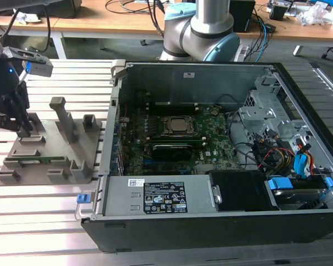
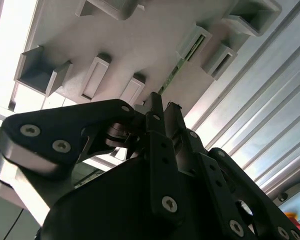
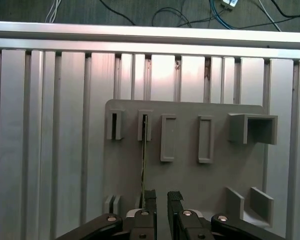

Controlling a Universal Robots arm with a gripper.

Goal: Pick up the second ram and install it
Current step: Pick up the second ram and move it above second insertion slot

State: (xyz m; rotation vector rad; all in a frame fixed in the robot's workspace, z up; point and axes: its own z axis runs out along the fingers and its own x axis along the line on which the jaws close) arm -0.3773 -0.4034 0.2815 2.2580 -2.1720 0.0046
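Gripper (image 3: 162, 197) seen low over gray fixture (image 3: 190, 185). Fingers (image 3: 150, 200) are drawn nearly together; a narrow gap is left and nothing is held in it. The second ram (image 3: 143, 160) is found standing on edge in the fixture's slots, a thin green line, not yet lifted. Its long axis is run straight out from the fingertips, parallel to the finger faces. Its near end is judged to lie just outside one finger, not within the gap. Open computer case (image 1: 211, 194) with motherboard (image 1: 211, 147) is noted well apart, toward the exterior view's right

Second ram (image 3: 143, 160) (thin, green) stands edgewise in fixture (image 3: 215, 175) slot
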